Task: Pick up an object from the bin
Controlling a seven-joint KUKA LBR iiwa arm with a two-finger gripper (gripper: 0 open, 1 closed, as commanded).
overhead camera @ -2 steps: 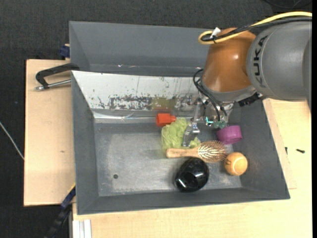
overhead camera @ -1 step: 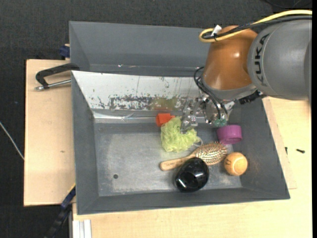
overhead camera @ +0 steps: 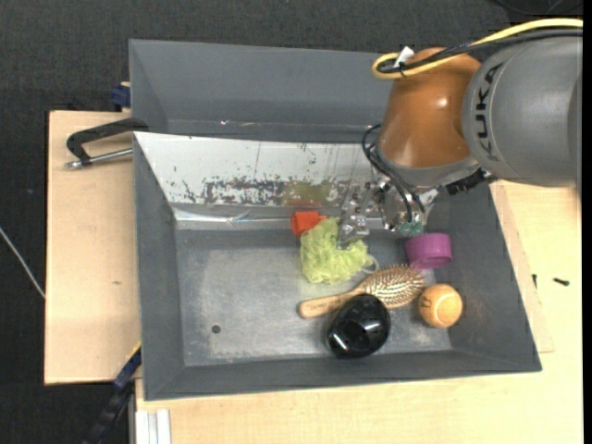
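Dark, speckled floor covering shows behind the grey metal bin and beyond the pale wooden boards that flank it. The bin's back wall is scuffed with dark flecks, and the left half of its floor is bare.

All the loose things lie in the right half. Farthest left is a small orange-red block against the foot of the back wall. Touching it at its 4 o'clock is a yellow-green mesh puff, crumpled and soft-looking. At the puff's 6 o'clock lies a wooden hairbrush, its handle pointing towards 8 o'clock and its bristled head just beside the puff. A glossy black rounded thing touches the brush from 6 o'clock.

The hand hangs at the puff's upper right edge, at about its 1 o'clock, low and close to it. I cannot tell how far it is open, or whether it has hold of anything.

At the hand's 4 o'clock a purple cylinder lies on its side, and an orange ball sits at that cylinder's 6 o'clock, beside the brush head.

An orange cover sits above the hand, with a yellow cable over it. The grey arm carries "KUKA" in black letters.
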